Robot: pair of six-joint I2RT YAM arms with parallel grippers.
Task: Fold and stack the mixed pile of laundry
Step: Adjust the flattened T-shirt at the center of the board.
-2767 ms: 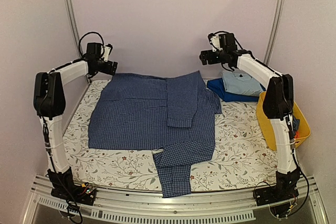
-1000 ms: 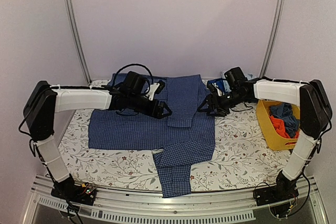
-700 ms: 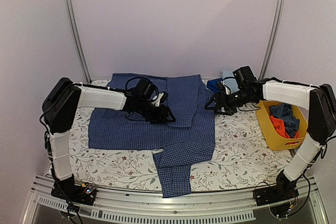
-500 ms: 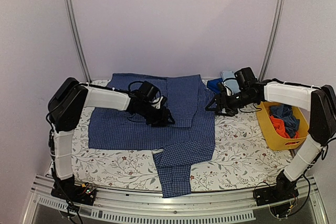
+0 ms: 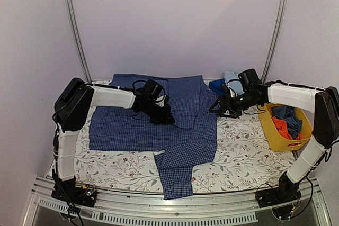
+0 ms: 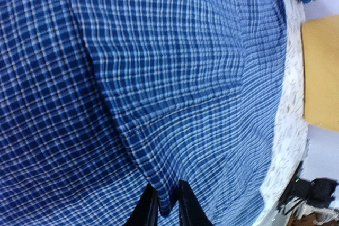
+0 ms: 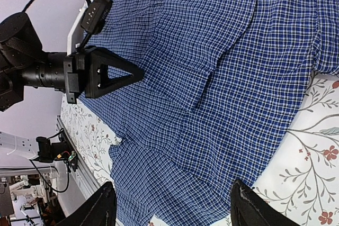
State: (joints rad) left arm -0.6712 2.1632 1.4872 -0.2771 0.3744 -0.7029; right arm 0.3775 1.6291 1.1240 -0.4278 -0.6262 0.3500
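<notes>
Both arms have come down from the rear corners over the blue check shirt [image 5: 143, 123] since the earliest frame. Over the last second the left gripper [image 5: 165, 118] moved toward the middle of the shirt and drew its jaws in.

Left gripper: low on the shirt, at the bottom corner of the folded-in sleeve. In the left wrist view its fingers [image 6: 150, 213] are nearly together, with the point of the sleeve fold pinched between them.

Right gripper [image 5: 217, 108]: over the shirt's right edge, jaws spread wide. Its fingers [image 7: 103, 206] stand far apart in the right wrist view, nothing between them. They are not touching the cloth.

Shirt: spread flat across the middle of the table. One sleeve is folded in over the body, and another part trails to the near edge.

Surface: white sheet with a floral print [image 5: 241, 146] covers the table. An aluminium rail [image 5: 175, 206] runs along the near edge.

Far right corner: light blue folded garment [image 5: 231, 78] on a dark blue piece [image 5: 215, 85].

Right edge: yellow basket [image 5: 273, 130] holding a red-orange cloth [image 5: 281, 127] and a dark blue cloth [image 5: 285, 112].

Room: plain pale lilac walls [image 5: 175, 19], with two metal poles [image 5: 74, 25] rising behind the table.
</notes>
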